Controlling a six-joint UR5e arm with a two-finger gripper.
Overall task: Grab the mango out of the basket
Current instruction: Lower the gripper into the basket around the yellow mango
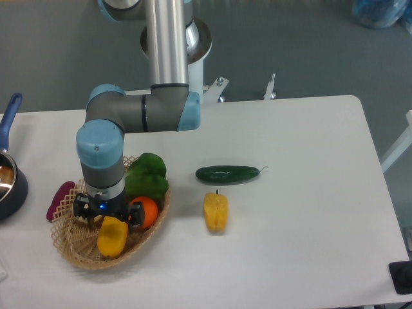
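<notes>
**Desk:** What am I looking at from your station?

**Operator:** My UR5e arm (138, 112) reaches down into the wicker basket (77, 254) at the table's left side. The gripper (106, 217) sits directly over the upper end of the mango (112, 237), which lies in the basket's front half, its lower end toward the rim.

**Desk:** Is it holding the fruit?

**Operator:** No. The gripper's dark body, with a small blue light lit, flanks the top of the mango, and the fingertips stand wide open.

**Desk:** What else is in frame?

**Operator:** An orange (145, 212) touches the mango's right side. A green bok choy (147, 177) fills the basket's back. Outside it, a purple vegetable (60, 199) lies against the left rim. On the white table (302, 212), a cucumber (226, 173) rests just behind a yellow bell pepper (215, 212). A dark pot with a blue handle (9, 177) sits at the far left edge.
</notes>
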